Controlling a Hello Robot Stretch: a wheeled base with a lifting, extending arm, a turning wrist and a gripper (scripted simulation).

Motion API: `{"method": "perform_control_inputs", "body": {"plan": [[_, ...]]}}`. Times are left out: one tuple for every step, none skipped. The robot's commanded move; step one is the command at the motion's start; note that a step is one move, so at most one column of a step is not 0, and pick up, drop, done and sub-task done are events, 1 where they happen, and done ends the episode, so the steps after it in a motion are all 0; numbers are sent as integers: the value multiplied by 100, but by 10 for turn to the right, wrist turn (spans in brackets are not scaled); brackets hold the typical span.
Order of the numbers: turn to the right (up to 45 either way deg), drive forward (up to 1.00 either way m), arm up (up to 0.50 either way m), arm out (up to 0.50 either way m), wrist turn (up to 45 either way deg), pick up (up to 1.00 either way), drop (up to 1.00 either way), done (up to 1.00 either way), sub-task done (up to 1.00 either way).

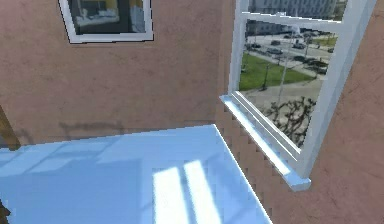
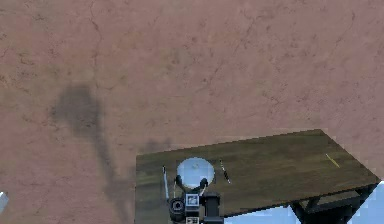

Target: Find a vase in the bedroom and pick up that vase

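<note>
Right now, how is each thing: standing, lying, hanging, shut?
window, looks shut.
framed picture, hanging on the wall.
white round thing, standing on the wooden table.
thin stick, lying flat on the wooden table.
gripper, at the white round thing; cannot tell whether it holds anything.

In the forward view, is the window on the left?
No, the white-framed window is on the forward view's right; a framed picture hangs at the upper left.
</note>
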Motion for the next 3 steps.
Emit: {"method": "perform_control_inputs", "body": {"plan": [[0, 0, 0, 0, 0, 100, 0, 0, 0], [0, 0, 10, 0, 0, 0, 0, 0, 0], [0, 0, 0, 0, 0, 0, 0, 100, 0]]}}
